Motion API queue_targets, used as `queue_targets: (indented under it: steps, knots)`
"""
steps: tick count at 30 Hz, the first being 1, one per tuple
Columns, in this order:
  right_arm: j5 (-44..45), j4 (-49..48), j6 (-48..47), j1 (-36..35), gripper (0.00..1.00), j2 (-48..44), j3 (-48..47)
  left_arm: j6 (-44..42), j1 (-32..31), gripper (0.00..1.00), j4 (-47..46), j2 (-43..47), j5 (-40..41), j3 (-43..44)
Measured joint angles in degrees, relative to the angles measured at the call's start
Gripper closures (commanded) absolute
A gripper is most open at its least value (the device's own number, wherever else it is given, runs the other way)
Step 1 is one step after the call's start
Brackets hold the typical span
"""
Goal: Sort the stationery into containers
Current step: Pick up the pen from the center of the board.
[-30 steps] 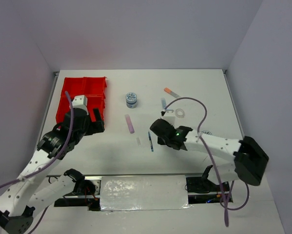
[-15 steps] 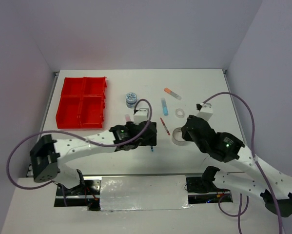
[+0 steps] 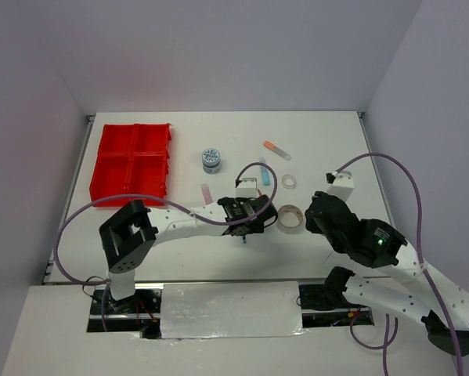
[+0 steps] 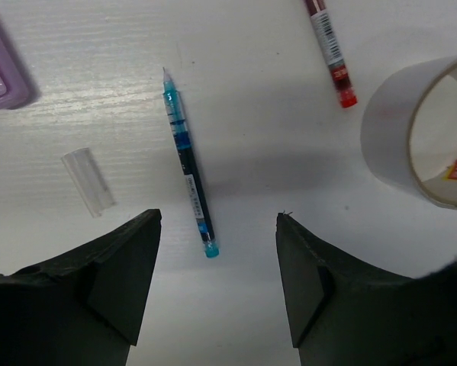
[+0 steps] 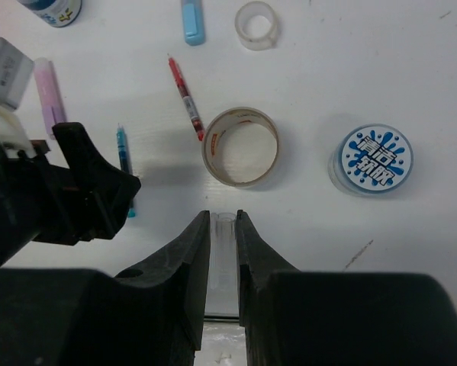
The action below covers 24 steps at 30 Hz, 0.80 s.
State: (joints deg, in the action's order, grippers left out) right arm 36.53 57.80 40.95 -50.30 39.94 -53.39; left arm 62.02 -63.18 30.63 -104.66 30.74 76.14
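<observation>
Now, left pincer (image 4: 218, 221): held wide apart, empty, astride the blue pen (image 4: 188, 164) at its six-o'clock end.
Right pincer (image 5: 223, 218): nearly closed on a clear tube (image 5: 223, 232).
Risk: the thin pen may be rolled away or pinched end-only and tipped; the clear cap (image 4: 87, 181) at its nine o'clock may be caught.
Counts: two pens, one a red pen (image 4: 329, 46); three markers (image 5: 193, 21); two tape rolls (image 4: 384, 133); two tubs (image 5: 377, 158); one red tray (image 3: 113, 176), at ten o'clock on the table (image 3: 336, 157).

White table (image 3: 328, 141): red tray (image 3: 132, 164) far-left; blue-lidded tub (image 3: 211, 159), second tub (image 5: 370, 159); purple marker (image 3: 207, 192), light-blue marker (image 3: 265, 174), orange-capped marker (image 3: 276, 149); blue pen (image 4: 188, 164), red pen (image 4: 329, 49), clear cap (image 4: 88, 181); big tape roll (image 3: 290, 218), small tape roll (image 3: 288, 182).
</observation>
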Motion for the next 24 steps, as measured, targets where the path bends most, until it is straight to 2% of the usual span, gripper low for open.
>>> queue_targets:
  steps: [5, 16, 24]
  knots:
    - [0.0, 0.1, -1.1, 0.1, 0.98, -1.8, -0.2, 0.2, 1.1, 0.29, 0.5, -2.5, -0.4, 0.1]
    - [-1.7, -0.1, -1.9, 0.1, 0.98, -2.0, -0.2, 1.4, 2.6, 0.41, 0.3, -7.8, -1.4, 0.9]
    - [-3.8, -0.7, -2.3, 0.1, 0.97, -3.2, -0.2, 3.0, 3.0, 0.74, -0.4, -8.5, -1.4, 0.6]
